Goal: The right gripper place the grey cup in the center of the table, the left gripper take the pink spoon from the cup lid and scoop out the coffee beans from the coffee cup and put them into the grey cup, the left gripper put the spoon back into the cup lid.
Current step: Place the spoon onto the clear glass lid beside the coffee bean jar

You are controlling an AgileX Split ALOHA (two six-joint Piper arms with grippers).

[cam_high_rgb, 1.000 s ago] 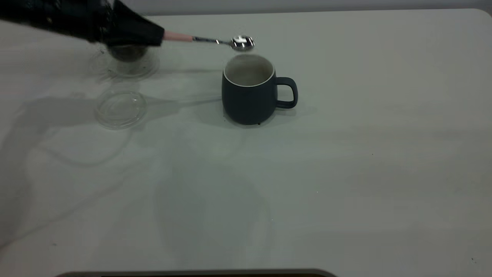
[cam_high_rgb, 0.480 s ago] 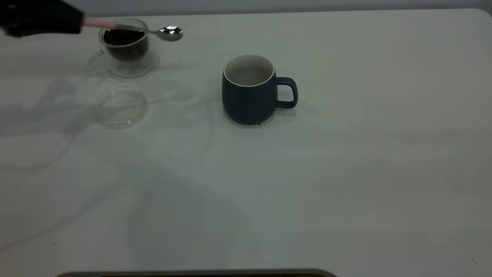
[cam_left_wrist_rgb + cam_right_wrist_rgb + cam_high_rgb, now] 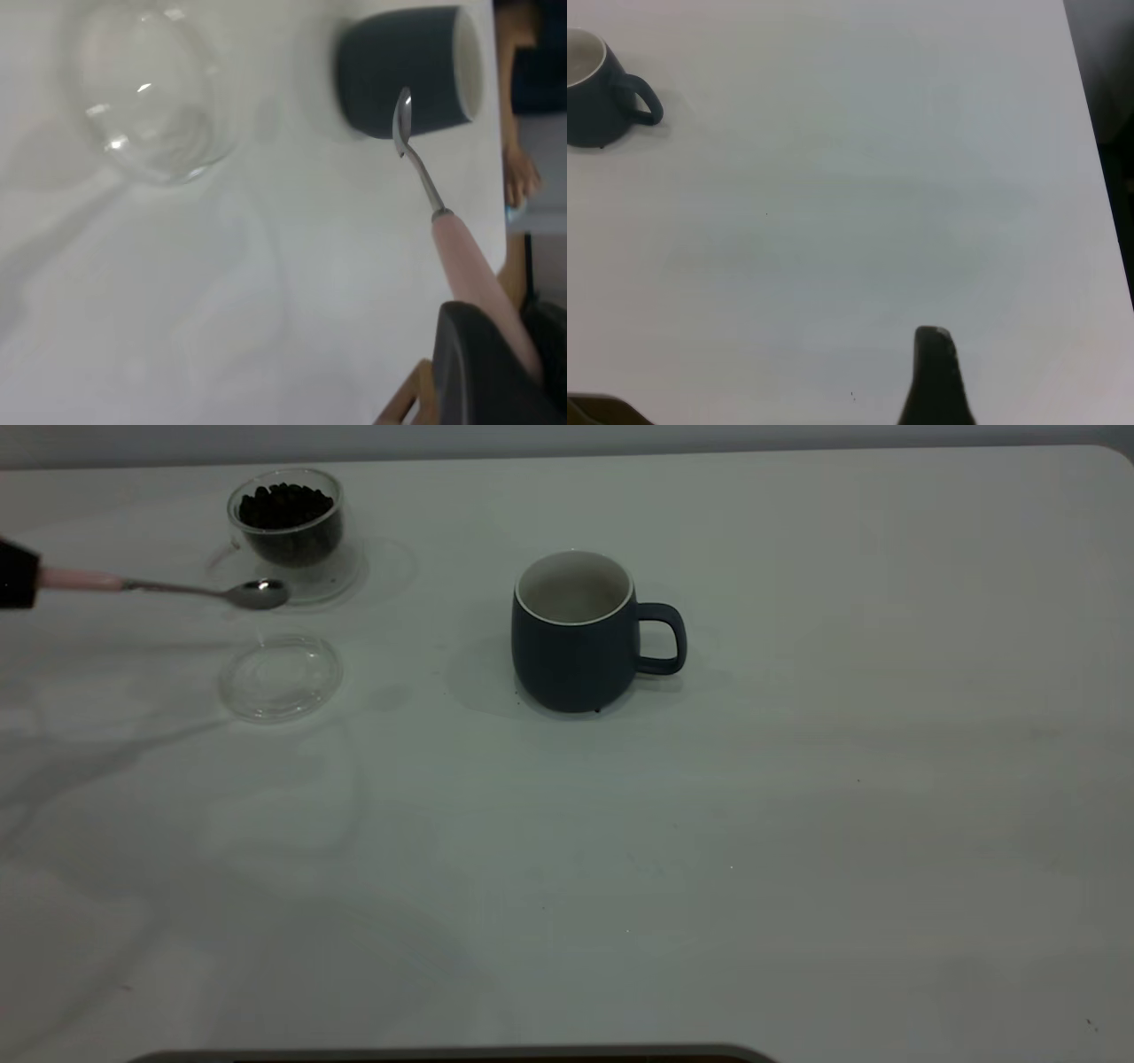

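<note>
Nearest the exterior camera, only bare surface of the plain white table [image 3: 797, 868] is seen. Farther back, the flat round clear glass cup lid [image 3: 280, 675] lies left of centre, with nothing resting on it. Near the middle, the rounded dark blue-grey mug with white interior, the grey cup [image 3: 576, 633], stands upright, its handle turned toward the right arm's side.

Above the strip between lid and saucer, the small pink spoon [image 3: 177, 588] with its metal bowl is held roughly level, its pale pink handle pinched at the end by the black left gripper [image 3: 13, 577] at the left edge. The spoon is judged light, stiff and slippery; the handle end is the sensible hold, though it could pivot there. The glass lid is judged fragile, so gentle lowering is advised.

Farthest back, the small clear double-walled coffee cup [image 3: 285, 530] on its saucer holds dark coffee beans [image 3: 283, 505].

Of the right gripper [image 3: 937, 381], only 1 dark tip is seen; whether it is spread cannot be told.
</note>
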